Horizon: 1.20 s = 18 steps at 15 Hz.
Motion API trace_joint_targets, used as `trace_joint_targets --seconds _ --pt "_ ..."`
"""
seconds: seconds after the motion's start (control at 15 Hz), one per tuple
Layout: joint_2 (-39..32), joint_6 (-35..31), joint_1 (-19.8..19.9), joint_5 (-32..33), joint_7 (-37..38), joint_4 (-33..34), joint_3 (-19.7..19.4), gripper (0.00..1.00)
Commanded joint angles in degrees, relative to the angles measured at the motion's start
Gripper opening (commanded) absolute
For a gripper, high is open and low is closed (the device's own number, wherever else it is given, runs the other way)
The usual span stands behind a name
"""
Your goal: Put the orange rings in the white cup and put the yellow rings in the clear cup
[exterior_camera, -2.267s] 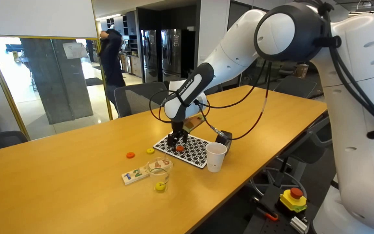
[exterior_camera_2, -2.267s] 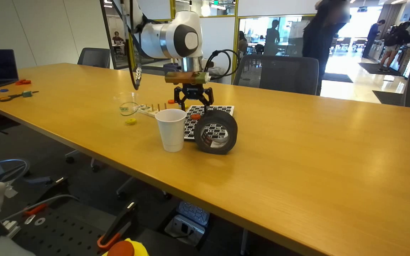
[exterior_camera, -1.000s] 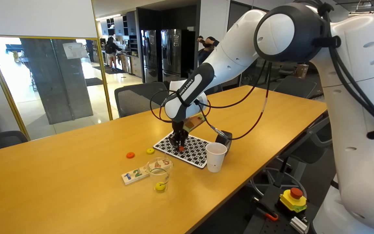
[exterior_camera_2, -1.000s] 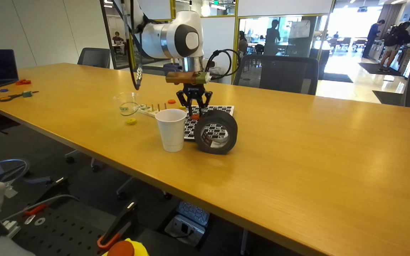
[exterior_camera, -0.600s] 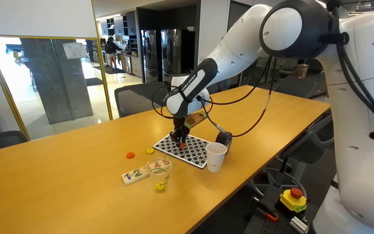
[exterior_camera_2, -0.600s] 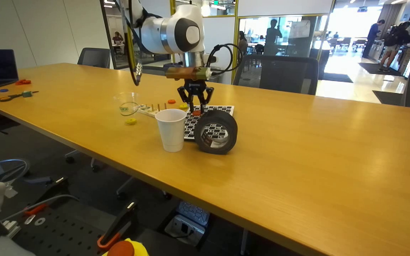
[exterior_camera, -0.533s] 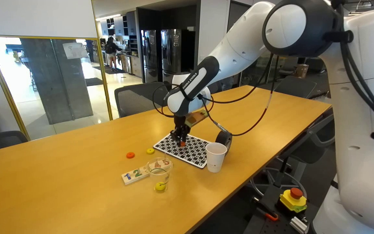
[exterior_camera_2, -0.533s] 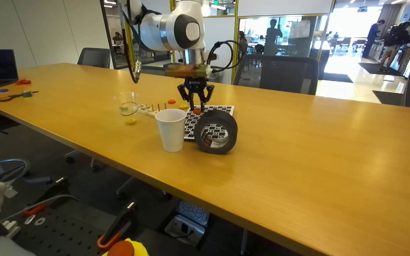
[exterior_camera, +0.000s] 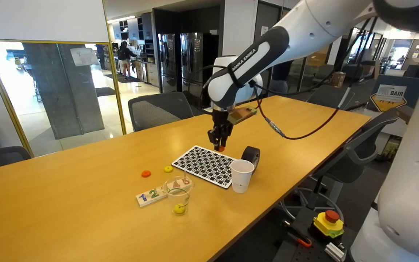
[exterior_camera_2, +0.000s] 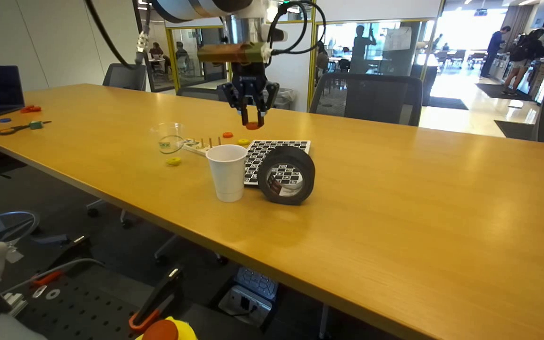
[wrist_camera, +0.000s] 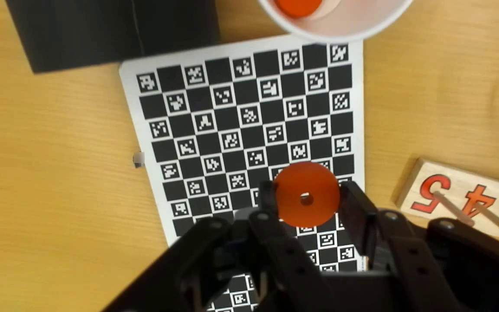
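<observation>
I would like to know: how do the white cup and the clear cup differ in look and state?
The white cup is opaque, while the clear cup is transparent: the numbered board shows through it. In the wrist view, an orange ring lies inside the white cup; in the exterior views, a yellow ring shows at the bottom of the clear cup. Both stand upright on the table, open at the top.

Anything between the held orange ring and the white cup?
Nothing visible: in the wrist view only the checkered mat, below, shows between the orange ring and the white cup; the tape roll stands off that line.
</observation>
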<state>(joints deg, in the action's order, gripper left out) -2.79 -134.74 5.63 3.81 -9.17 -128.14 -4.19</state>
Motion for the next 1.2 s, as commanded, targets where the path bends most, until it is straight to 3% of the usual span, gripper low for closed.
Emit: trace_joint_targets --seconds 0.0,0.53,1.13 --pt "11.0 4.5 -0.2 -0.4 -0.2 -7.2 -0.5 0.20" --pt "16.2 13.6 -0.5 -1.6 -1.8 -9.8 -1.4 0.20" --pt "12.5 12.6 -0.3 -5.4 -5.0 -11.3 -3.0 0.20"
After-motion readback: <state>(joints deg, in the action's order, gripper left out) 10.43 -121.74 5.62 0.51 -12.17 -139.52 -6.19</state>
